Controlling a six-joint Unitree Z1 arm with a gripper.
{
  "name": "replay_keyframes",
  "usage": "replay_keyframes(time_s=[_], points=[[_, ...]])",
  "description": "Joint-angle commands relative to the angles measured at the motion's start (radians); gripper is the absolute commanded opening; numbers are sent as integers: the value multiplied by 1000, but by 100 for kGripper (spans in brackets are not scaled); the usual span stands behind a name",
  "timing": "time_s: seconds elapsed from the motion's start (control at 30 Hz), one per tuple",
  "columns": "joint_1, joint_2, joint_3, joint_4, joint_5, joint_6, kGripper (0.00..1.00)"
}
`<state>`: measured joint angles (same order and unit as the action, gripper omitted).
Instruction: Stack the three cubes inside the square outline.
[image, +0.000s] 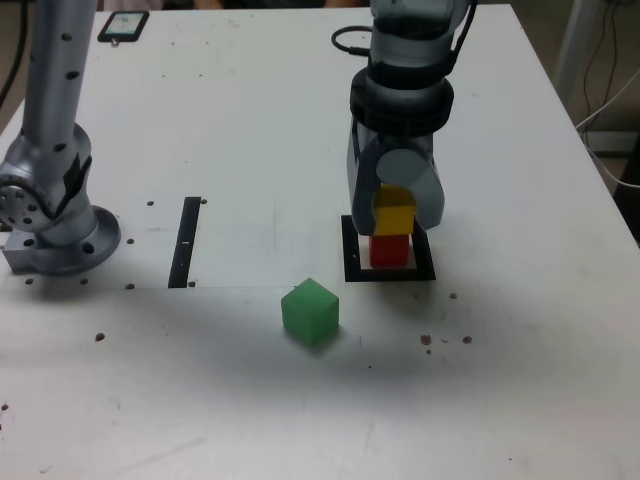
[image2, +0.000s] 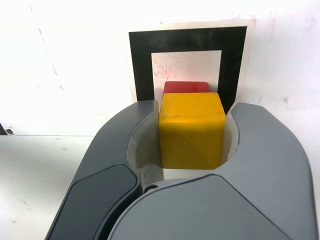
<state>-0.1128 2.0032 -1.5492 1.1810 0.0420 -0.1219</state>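
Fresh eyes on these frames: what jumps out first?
The end effector shut on the yellow cube, right over the red cube inside the square outline. Next, the green cube, alone on the white table, nearer the camera and toward the exterior view's left of the outline.

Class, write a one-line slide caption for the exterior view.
Gripper holds the yellow cube on the red cube inside the black square outline; the green cube waits nearby.

Even, bright overhead light. The desk glares white in the wrist view. Soft shadows sit under the arm; the exterior view is slightly soft.
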Motion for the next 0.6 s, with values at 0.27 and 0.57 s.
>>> replay_keyframes(time_s=[0.27, 0.57], points=[[-6, -16, -2, 7, 0, 11, 19], [-31, -43, -13, 25, 1, 9, 19]])
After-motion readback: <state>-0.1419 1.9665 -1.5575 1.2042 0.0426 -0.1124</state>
